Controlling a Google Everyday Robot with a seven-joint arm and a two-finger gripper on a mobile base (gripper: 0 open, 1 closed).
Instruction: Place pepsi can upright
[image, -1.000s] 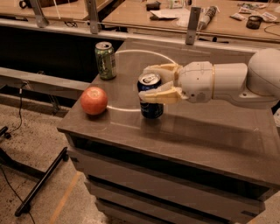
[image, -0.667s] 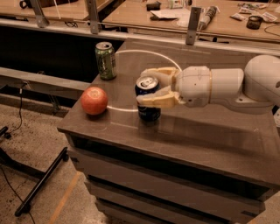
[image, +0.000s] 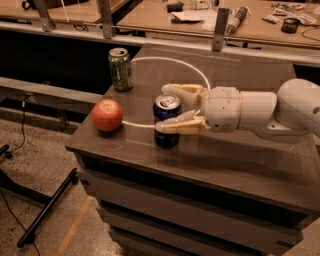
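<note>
The pepsi can (image: 166, 121), dark blue with a silver top, stands upright on the dark table top (image: 240, 160), near its middle. My gripper (image: 175, 109) reaches in from the right on a white arm and is opening around the can. One pale finger (image: 176, 127) crosses the front of the can. The other finger (image: 181, 90) lies behind it.
A green can (image: 120, 68) stands upright at the table's back left corner. A red apple (image: 107, 115) lies left of the pepsi can near the left edge. A thin white ring (image: 165, 61) lies on the table behind the can. Cluttered benches run along the back.
The gripper and the pepsi can have moved a little to the left and toward the front of the table, the can staying upright. Apple and green can have not moved.
</note>
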